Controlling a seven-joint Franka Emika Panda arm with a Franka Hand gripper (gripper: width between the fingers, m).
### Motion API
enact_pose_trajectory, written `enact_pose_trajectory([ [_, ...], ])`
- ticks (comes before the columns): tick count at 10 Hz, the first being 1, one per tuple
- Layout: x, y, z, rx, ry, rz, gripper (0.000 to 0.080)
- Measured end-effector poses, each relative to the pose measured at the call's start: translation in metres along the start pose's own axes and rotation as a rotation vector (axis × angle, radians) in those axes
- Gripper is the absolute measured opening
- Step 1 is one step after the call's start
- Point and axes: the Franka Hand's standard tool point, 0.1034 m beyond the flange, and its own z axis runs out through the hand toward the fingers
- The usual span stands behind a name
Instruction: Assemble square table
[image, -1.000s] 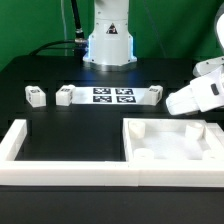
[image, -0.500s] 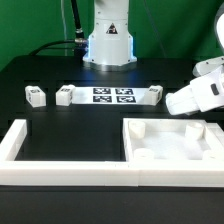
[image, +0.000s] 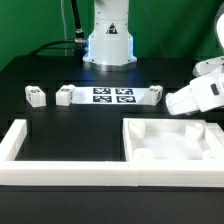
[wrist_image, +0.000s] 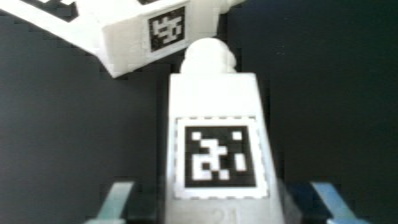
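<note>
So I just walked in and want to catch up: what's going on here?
The robot is partway through putting the square table together. Its gripper is over one tagged white leg, which lies between the jaws; whether they are clamped on it cannot be told. The tabletop lies flat with its rim up at the exterior view's right, and no leg is seen fitted in it. Other small leg blocks lie loose beside the marker board.
</note>
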Motion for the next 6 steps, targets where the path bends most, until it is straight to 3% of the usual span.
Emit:
enact_pose_trajectory([
  [1,-0.01,0.009,-0.017,0.009,0.009,-0.036,0.0288],
  [3,-0.045,0.043,-0.072,0.087,0.11,0.005,0.0289],
  [4,-0.059,0.053,-0.083,0.089,0.137,0.012,0.0289],
  [5,-0.058,0.049,-0.08,0.085,0.142,0.008,0.0289],
  [6,-0.041,0.052,-0.085,0.076,0.228,0.01,0.0289],
])
